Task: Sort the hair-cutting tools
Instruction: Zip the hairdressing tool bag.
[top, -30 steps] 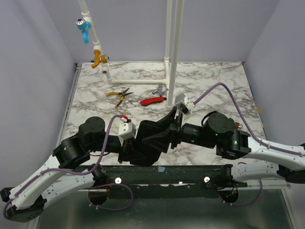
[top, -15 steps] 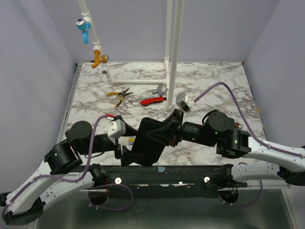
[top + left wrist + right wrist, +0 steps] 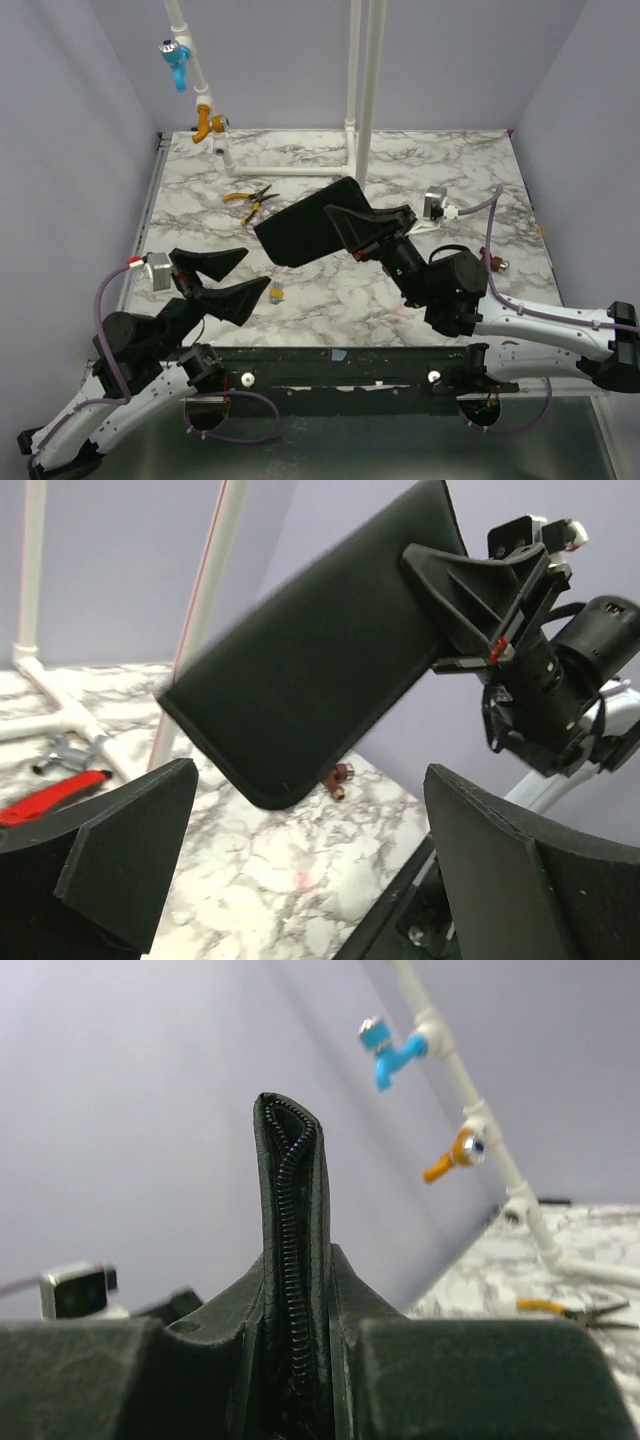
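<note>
Withdrawn since a second ago: the left gripper, then closed on the case at mid-bench, is now drawn away to the left over the bench, its fingers spread wide with nothing between them. Lifted in the same interval: the black zip case, which is now carried clear of the bench by the right gripper alone and is held out toward the rear centre, just in front of the white pipe frame. The case is pinched at one end between the right fingers, with its zipped edge turned toward the right wrist camera and its free end projecting to the left and downward in the left wrist view. The case is seen closed; whether the hair-cutting tools lie inside it cannot be told, and none can be made out on the bench. One small yellowish item is noted on the marble near the front edge, just beside the left fingertips and not touched by them; its kind cannot be told. The yellow-handled pliers are found at rear left, well apart from both grippers. The red-handled tool is covered by the case from above and is seen only from the left wrist, lying near the foot of the pipe frame. A blue tap and an orange valve are fitted to the pipe at the rear left.
</note>
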Tool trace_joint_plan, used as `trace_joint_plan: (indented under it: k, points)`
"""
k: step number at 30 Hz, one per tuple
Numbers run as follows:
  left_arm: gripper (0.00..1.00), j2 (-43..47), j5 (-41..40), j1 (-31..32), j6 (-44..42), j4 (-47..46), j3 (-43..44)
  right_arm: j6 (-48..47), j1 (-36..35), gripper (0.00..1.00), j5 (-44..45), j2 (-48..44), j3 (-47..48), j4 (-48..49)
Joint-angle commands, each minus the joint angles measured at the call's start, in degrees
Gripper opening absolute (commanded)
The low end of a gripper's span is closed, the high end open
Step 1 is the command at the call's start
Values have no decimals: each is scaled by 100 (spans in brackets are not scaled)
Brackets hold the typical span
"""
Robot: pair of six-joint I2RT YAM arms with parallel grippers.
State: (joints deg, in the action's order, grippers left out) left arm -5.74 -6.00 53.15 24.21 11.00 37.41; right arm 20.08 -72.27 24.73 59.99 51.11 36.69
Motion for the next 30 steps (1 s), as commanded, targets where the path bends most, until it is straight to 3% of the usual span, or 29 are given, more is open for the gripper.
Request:
trace_joint_plan:
  k: [1, 5, 10, 15, 19, 21, 23, 27, 30]
  points:
    - [98, -190, 345, -15, 988, -1490, -722, 50, 159, 1, 569, 311, -307, 3159]
    - [98, -815, 1149, -22, 1261, -2727, -1040, 228, 170, 1, 486, 619, -461, 3987]
    - [98, -1439, 1279, -34, 1297, -4037, -1153, 601, 171, 1, 477, 634, -997, 4746]
    - [98, -2242, 1254, -66, 1366, -4767, -995, 1062, 178, 1, 403, 480, -1355, 4898]
    - [99, -2814, 1113, -98, 1579, -6287, -1259, 1340, 173, 1, 312, 340, -1511, 4880]
    - [98, -3092, 1143, -140, 1605, -6620, -1155, 1432, 177, 1, 285, 263, -1585, 4814]
    - [92, -3369, 1184, -179, 1614, -6836, -1014, 1519, 173, 1, 244, 165, -1643, 4671]
    - [62, -3696, 1332, -421, 1966, -7339, -870, 1581, 177, 1, 60, -117, -1774, 4206]
    - [49, -3906, 1738, -635, 2302, -7501, -730, 1567, 167, 1, 53, -350, -1897, 3771]
